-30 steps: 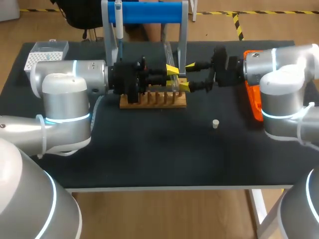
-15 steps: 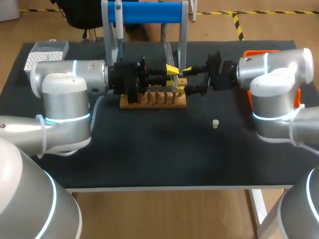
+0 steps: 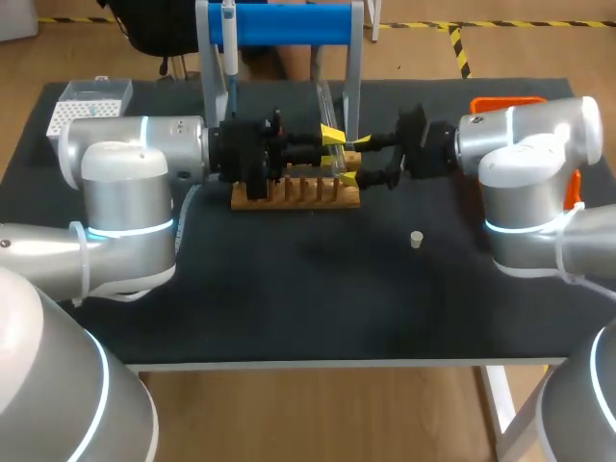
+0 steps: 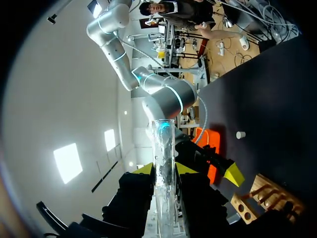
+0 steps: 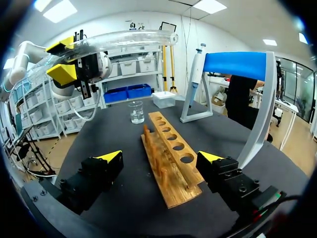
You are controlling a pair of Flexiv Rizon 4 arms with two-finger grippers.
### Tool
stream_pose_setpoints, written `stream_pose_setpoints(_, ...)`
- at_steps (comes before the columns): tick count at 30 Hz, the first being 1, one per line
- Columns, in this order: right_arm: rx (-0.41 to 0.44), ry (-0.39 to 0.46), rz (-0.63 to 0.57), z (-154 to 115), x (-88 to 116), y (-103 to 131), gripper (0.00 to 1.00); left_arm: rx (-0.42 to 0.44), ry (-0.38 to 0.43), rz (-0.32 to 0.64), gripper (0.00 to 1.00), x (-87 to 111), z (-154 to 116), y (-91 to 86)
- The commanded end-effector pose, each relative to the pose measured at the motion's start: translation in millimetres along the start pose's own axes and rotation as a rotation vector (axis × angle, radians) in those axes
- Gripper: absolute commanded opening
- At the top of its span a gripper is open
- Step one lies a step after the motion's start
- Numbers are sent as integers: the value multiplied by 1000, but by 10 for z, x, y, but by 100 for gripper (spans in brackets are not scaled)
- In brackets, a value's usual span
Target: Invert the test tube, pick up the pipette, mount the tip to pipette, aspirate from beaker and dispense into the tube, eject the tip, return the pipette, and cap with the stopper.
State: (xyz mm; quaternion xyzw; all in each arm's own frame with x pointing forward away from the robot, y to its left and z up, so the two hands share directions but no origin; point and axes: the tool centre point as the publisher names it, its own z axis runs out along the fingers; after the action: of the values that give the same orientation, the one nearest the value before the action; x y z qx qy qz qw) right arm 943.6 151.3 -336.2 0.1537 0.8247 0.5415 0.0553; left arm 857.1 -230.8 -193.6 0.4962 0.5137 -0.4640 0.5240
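Glass tube (image 3: 325, 104) held over the rack (image 3: 295, 192): the first step, inverting, appears under way.
Head view: left pincer (image 3: 333, 146) grips the tube; stopper (image 3: 416, 239) lies loose on the desk (image 3: 289, 289). Left wrist view: fingers (image 4: 143, 169) pinch the tube from both sides. Right wrist view: right pincer (image 5: 159, 157) gapes wide and empty above the rack; pipette (image 5: 194, 74) hangs on its stand (image 5: 237, 64) and the beaker (image 5: 136, 111) stands apart, so all later steps remain.

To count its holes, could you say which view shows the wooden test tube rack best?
The right wrist view: the wooden test tube rack lies unobstructed, holes visible. Head view: partly hidden. Left wrist view: one end only.
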Motion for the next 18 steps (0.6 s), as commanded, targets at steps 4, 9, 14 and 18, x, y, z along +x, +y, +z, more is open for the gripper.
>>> stream_pose_setpoints(4,12,-26,-2,25,15,-24,100,-3,-2,3,0,2,1,-8)
stream_pose_setpoints(9,17,-45,-10,40,44,-38,100,-3,-2,3,0,2,1,-8)
stream_pose_setpoints(14,27,-63,-24,53,61,-44,100,-3,-2,3,0,2,1,-8)
stream_pose_setpoints(18,37,-69,-34,68,84,-56,100,-3,-2,3,0,2,1,-8)
